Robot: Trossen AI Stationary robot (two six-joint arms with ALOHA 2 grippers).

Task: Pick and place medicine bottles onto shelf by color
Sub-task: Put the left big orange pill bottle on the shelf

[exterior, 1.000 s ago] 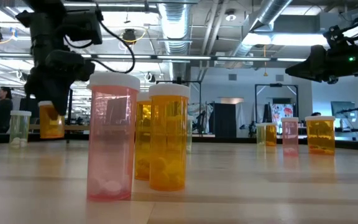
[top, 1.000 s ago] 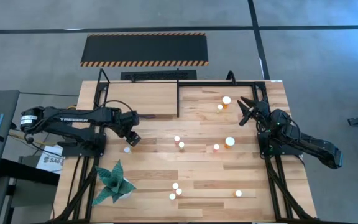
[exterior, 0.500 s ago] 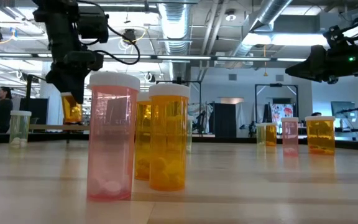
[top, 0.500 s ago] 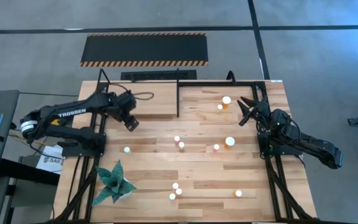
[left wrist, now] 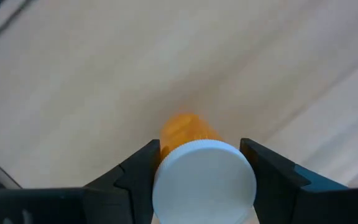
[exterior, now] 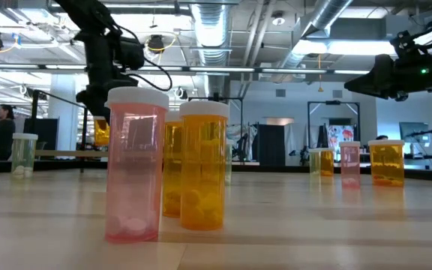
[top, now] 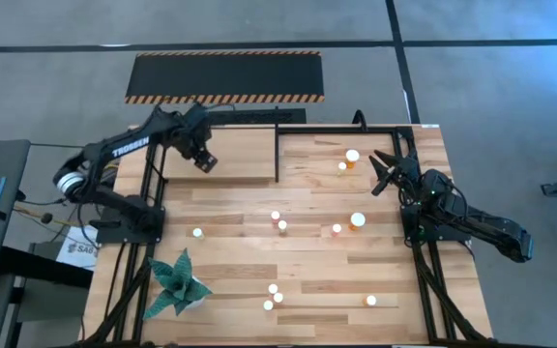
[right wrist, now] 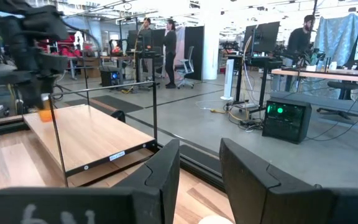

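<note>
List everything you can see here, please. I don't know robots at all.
Medicine bottles on table: eleven, white caps, orange, green or pink bodies, scattered mid and right.
Held bottle: one, orange, above the shelf.
Shelf: one, light wood with black frame, far left of table.
Plant: one, green, near left corner.
Striped panel: one, black, on the floor beyond the table.
People: several, in the room behind.
Left gripper: dark, gripping the held bottle.
Right gripper: dark, partly open, empty, right side.

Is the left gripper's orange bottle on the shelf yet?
No: left gripper holds the orange bottle clear above the shelf.
</note>
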